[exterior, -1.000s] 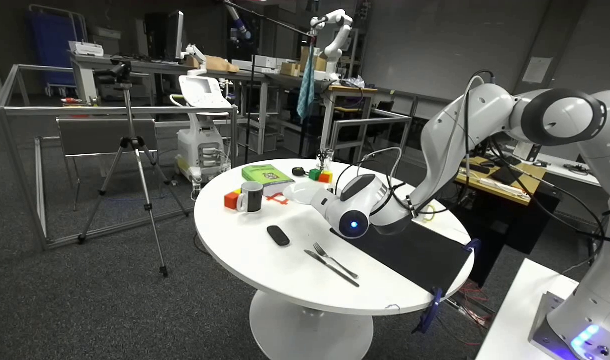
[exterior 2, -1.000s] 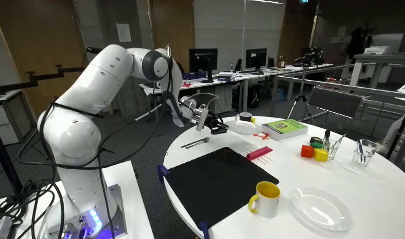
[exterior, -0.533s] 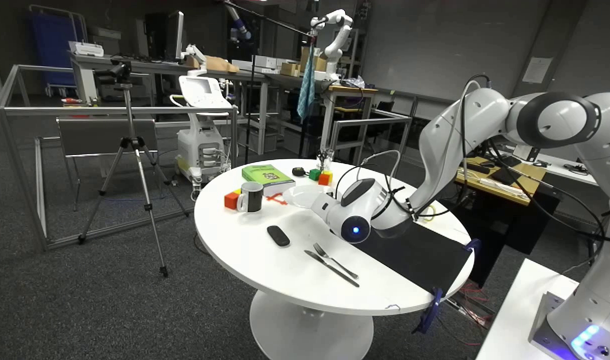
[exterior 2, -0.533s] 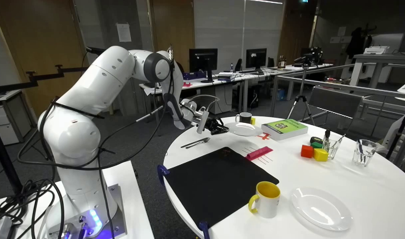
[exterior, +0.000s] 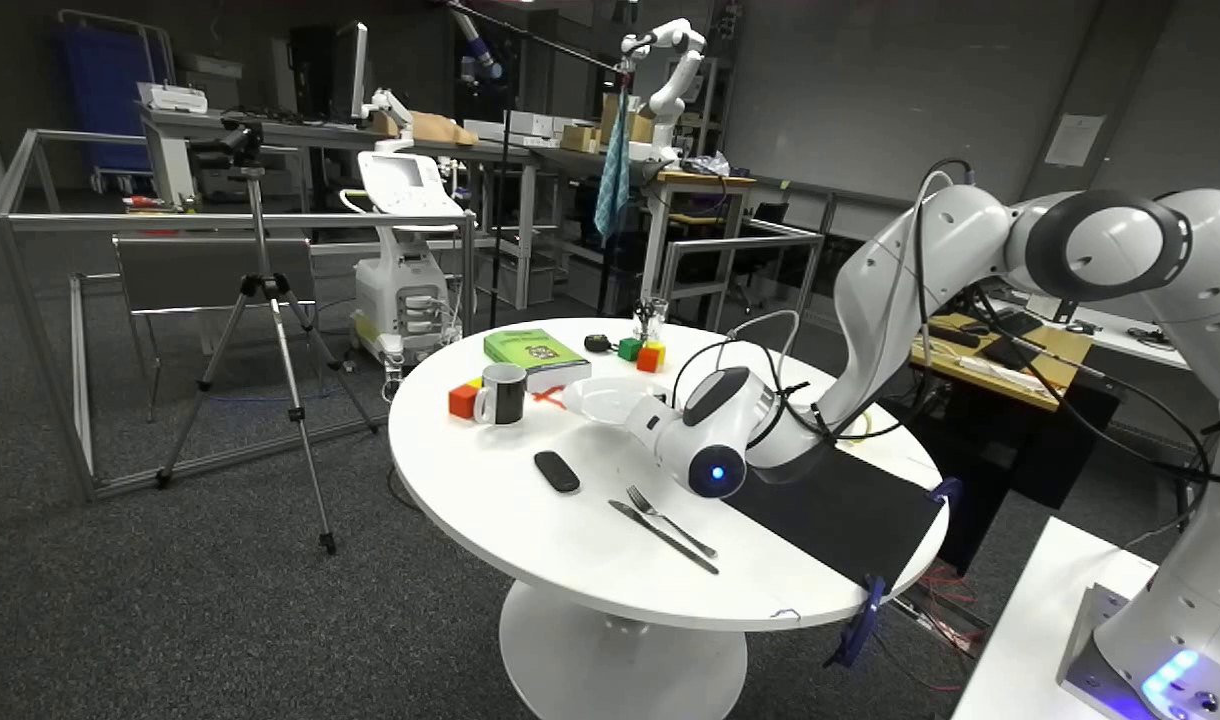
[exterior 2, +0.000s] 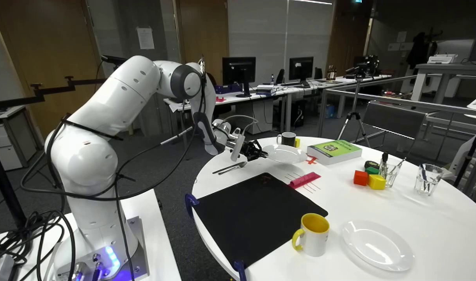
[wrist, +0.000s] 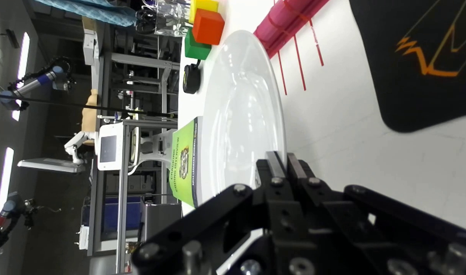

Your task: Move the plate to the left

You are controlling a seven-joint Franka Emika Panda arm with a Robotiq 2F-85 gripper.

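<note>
The gripper (wrist: pixel 285 165) held the white plate (wrist: pixel 243 122).
It was closed narrowly on the near rim; the plate extended ahead of the gripper, and the green book (wrist: pixel 184 164) lay beyond.

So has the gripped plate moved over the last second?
Yes. In both exterior views the plate has shifted slightly down the picture relative to the green book.
</note>
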